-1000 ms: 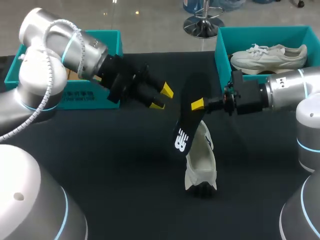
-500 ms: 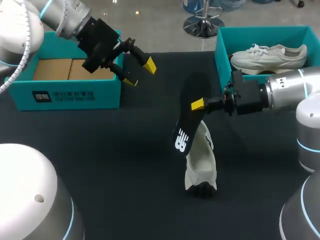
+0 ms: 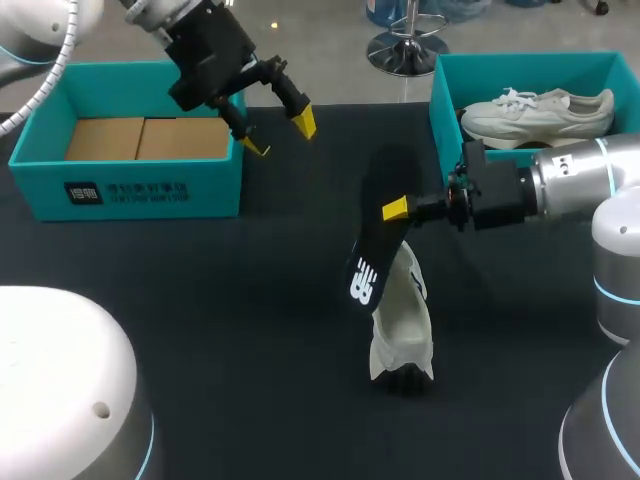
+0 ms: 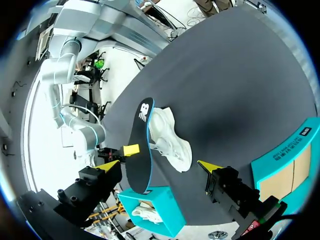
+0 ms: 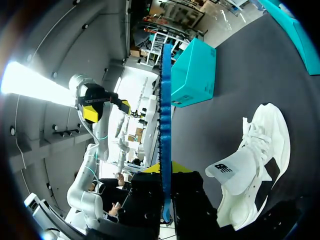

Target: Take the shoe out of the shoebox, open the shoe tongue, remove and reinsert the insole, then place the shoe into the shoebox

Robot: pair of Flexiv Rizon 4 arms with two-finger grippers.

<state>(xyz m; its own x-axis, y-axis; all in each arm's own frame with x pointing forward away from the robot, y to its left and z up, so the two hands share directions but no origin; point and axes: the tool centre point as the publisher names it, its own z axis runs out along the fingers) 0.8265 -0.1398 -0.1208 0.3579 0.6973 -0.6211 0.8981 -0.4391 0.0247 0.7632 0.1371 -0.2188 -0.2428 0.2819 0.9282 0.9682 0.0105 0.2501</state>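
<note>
**A:** Head view: clamping the black insole (image 3: 368,255) between both fingers of the right tool (image 3: 395,210), steeply tilted, logo end down. Why like that?

**B:** Likely to aim the printed end at the mouth of the white shoe (image 3: 403,325) for sliding back in. Hard to say whether touching the collar or hanging just above.

**A:** And the shoe?

**B:** Out of its box, resting on the dark surface (image 3: 250,300) near the middle, just below the insole. Pale, low-cut, laced, with the tongue apparently pulled up and forward in the right wrist view, leaving the opening free.

**A:** Insole itself?

**B:** Thin, long, black on top with a white logo, bright blue along the edge. Stiff enough to stand out unsupported, probably flexing if pushed.

**A:** And the left tool (image 3: 279,134)?

**B:** Fingers spread wide, holding nothing, parked high by the corner of the left shoebox (image 3: 200,190), well apart from the shoe. Presumably out of the working arm's way.

**A:** And the right shoebox (image 3: 447,100)?

**B:** Behind the right arm, with a second white shoe (image 3: 535,112) inside.
</note>
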